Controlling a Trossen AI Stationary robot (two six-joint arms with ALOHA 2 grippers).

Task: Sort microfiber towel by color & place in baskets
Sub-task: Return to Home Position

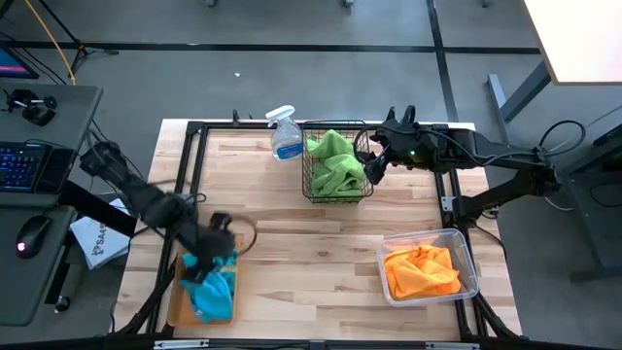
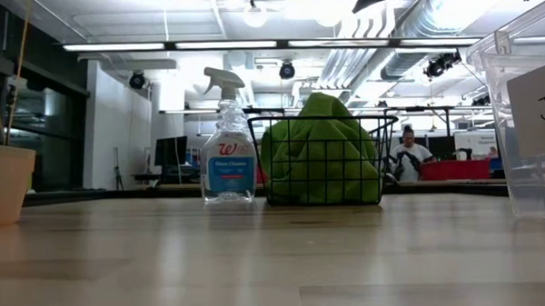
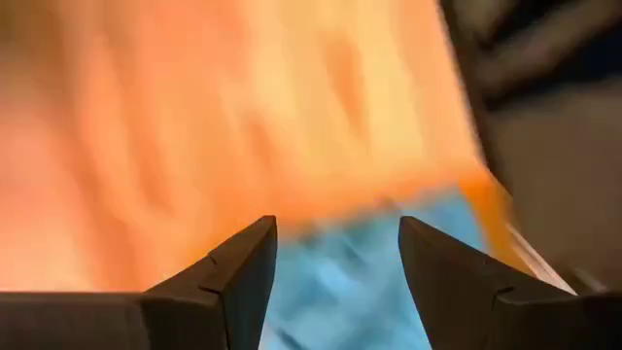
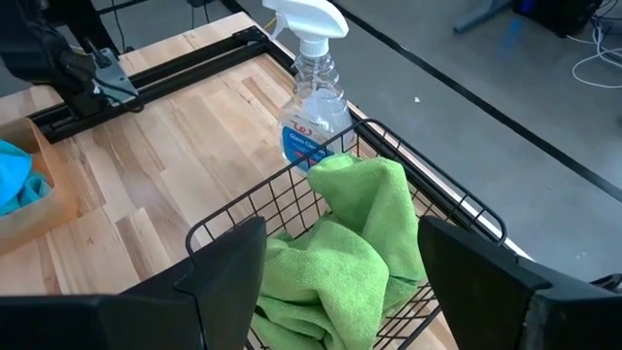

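Microfiber towels lie in three containers by colour. The blue towels (image 1: 214, 292) are piled in the orange tray (image 1: 177, 309), directly under the left gripper (image 1: 206, 261). Its fingers (image 3: 238, 267) stand apart and grip nothing, and the blue cloth shows in the gap just past their tips. The green towels (image 1: 335, 160) fill the black wire basket (image 1: 303, 167), just ahead of and below the right gripper (image 1: 372, 163), which hangs at the basket's edge. Its fingers (image 4: 228, 267) are spread wide and hold nothing, with green cloth showing between them. A spray bottle (image 1: 285, 136) stands just beside the basket on the side away from those fingers. The orange towels (image 1: 420, 270) lie in the clear bin (image 1: 468, 255), well apart from both pairs of fingers.
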